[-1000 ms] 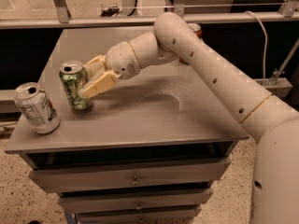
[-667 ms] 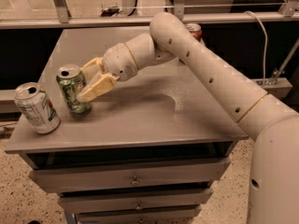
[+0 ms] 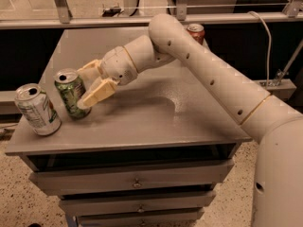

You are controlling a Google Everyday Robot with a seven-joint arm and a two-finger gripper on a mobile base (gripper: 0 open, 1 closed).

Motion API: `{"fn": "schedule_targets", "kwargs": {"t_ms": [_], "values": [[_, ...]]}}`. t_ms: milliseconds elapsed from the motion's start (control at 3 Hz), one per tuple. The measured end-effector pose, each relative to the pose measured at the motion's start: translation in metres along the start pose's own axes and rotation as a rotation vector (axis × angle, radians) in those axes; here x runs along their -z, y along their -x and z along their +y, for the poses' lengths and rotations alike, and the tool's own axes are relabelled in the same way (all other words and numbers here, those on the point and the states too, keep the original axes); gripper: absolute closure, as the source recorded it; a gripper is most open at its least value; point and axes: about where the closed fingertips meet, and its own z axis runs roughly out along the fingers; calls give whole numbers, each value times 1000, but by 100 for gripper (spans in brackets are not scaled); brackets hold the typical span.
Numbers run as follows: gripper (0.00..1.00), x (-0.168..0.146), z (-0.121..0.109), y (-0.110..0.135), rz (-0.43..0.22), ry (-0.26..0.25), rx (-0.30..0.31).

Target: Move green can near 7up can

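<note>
The green can (image 3: 70, 91), dark green with white patches and a silver top, stands slightly tilted on the grey table (image 3: 142, 117) near its front left. My gripper (image 3: 85, 88) reaches in from the right and is shut on it: one cream finger (image 3: 98, 93) crosses the can's front lower side, the other lies behind it. The 7up can (image 3: 37, 110), pale silver-white with green lettering, stands tilted at the table's left front corner, a short gap left of the green can.
A red-orange can (image 3: 195, 32) stands at the table's back right, partly behind my arm. The table top sits on a drawer cabinet (image 3: 135, 181). A rail and glass panel run behind the table.
The gripper and the green can have shifted slightly left and toward the front, a little closer to the 7up can. The 7up can has not moved.
</note>
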Motion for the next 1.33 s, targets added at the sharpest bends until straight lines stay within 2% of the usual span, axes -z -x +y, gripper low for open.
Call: {"fn": "schedule_targets", "kwargs": {"t_ms": [333,667,1000,1333], "values": [[0,3,5,-3,8,-18,-4],[0,17,7,-1,19,-57,1],[0,74,6,10,47,-194,28],[0,172,18,36,67,-438,76]]}}
